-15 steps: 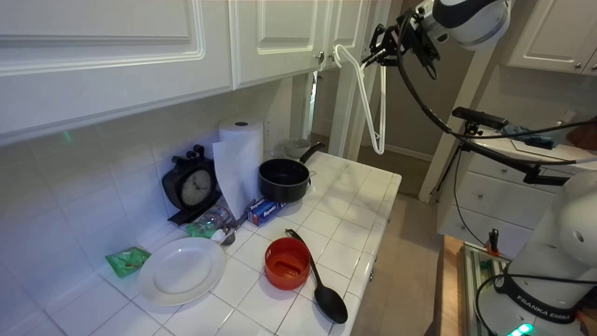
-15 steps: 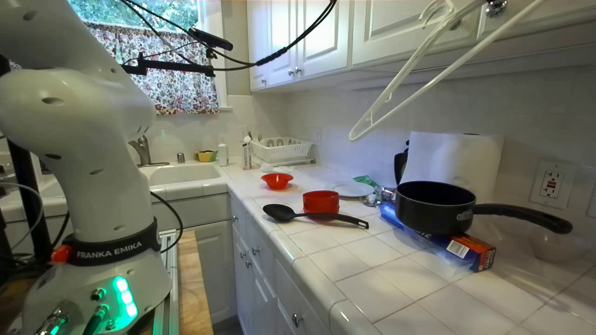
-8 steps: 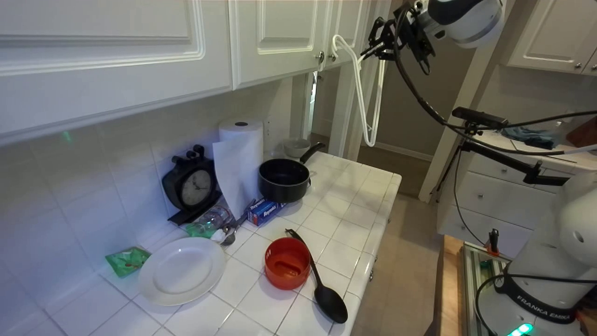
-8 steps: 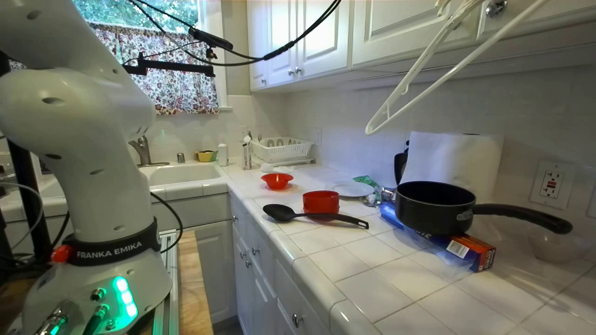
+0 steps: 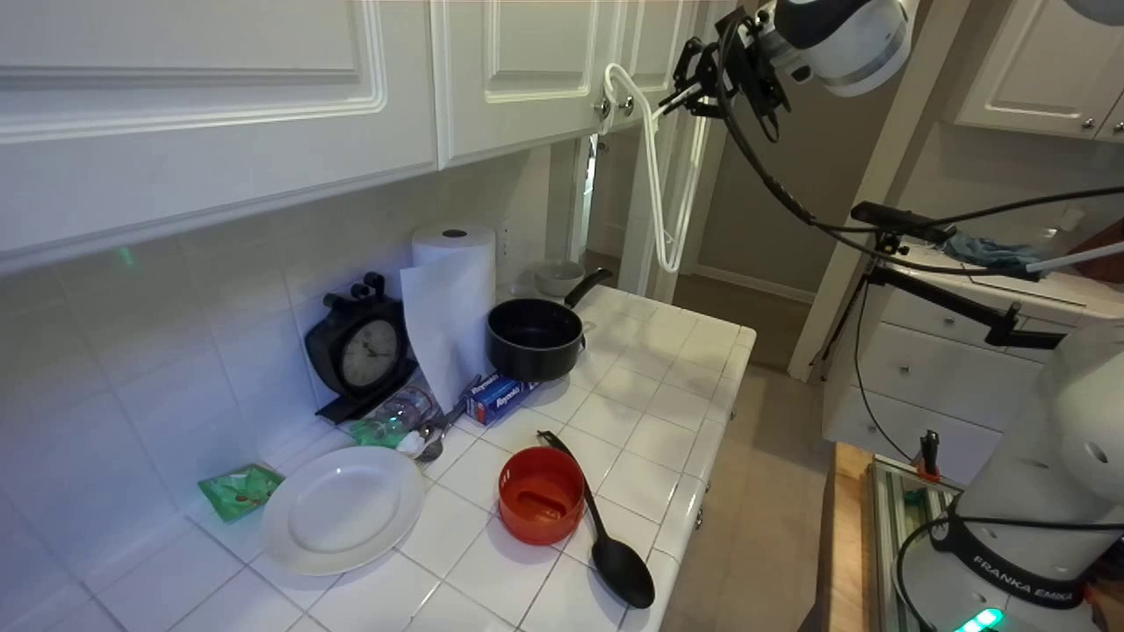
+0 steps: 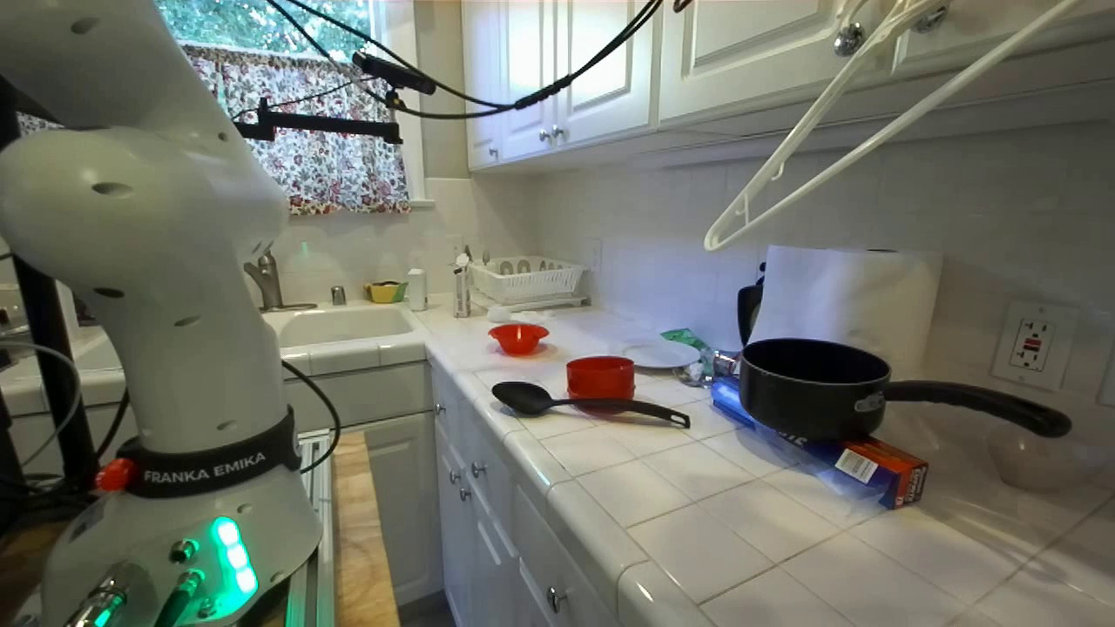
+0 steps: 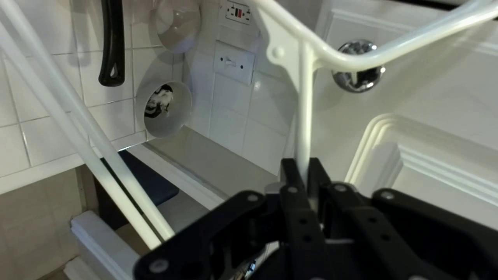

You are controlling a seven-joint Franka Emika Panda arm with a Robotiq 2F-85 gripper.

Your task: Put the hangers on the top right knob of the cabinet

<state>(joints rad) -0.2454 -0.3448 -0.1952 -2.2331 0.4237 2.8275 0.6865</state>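
Note:
My gripper (image 5: pixel 669 102) is shut on the neck of the white hangers (image 5: pixel 654 175) and holds them in the air just in front of the white cabinet (image 5: pixel 536 118). The hangers (image 6: pixel 810 122) hang tilted in an exterior view; the gripper is out of frame there. In the wrist view, the fingertips (image 7: pixel 303 175) pinch a hanger rod (image 7: pixel 305 105), and the hook tube passes in front of a shiny round knob (image 7: pixel 360 82), partly covering it. Two knobs sit side by side on adjoining doors: the right knob (image 5: pixel 627 105) and the left knob (image 5: pixel 602 107). I cannot tell whether the hook touches either.
Below on the tiled counter (image 5: pixel 632 430) stand a paper-towel roll (image 5: pixel 457 246), a black pot (image 5: pixel 534 347) on a foil box (image 5: pixel 499 399), a clock (image 5: pixel 364 347), a red cup (image 5: pixel 540 500), a black spoon (image 5: pixel 622 570) and a white plate (image 5: pixel 342 513). A cable (image 5: pixel 773 189) hangs from the wrist.
The gripper and the hangers have moved closer to the cabinet doors and slightly upward, so the hook now appears beside the knobs. The grip has stayed shut; counter objects have not moved.

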